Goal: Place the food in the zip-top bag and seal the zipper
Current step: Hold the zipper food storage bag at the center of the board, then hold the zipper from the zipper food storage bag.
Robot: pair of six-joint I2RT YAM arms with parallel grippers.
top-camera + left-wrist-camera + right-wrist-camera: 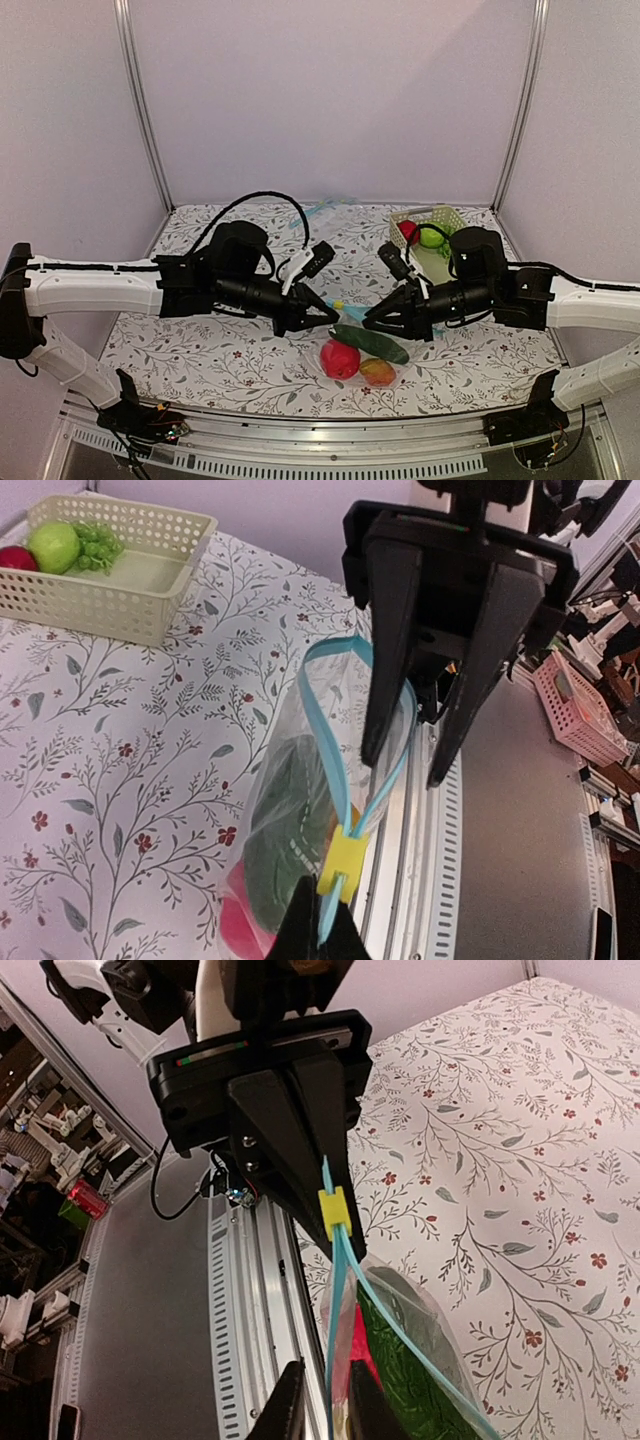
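Observation:
The zip-top bag (360, 358) hangs low between my two grippers, its mouth partly spread. Inside it lie the food pieces: a red fruit (340, 358), an orange-red piece (377, 372) and a dark green cucumber (372, 343). My left gripper (323, 895) is shut on the blue zipper (325, 720) just below its yellow slider (343, 863). Opposite it, my right gripper (324, 1365) stands slightly open, with the zipper strip (335, 1290) running loose between its fingers (291, 1400). Cucumber (400, 1380) and red fruit (357, 1355) show through the clear plastic.
A cream basket (428, 213) stands at the back right with a green apple (432, 238) and a red piece (408, 231); green grapes (97, 545) lie beside the apple. The table's metal front rail (430, 820) runs close under the bag.

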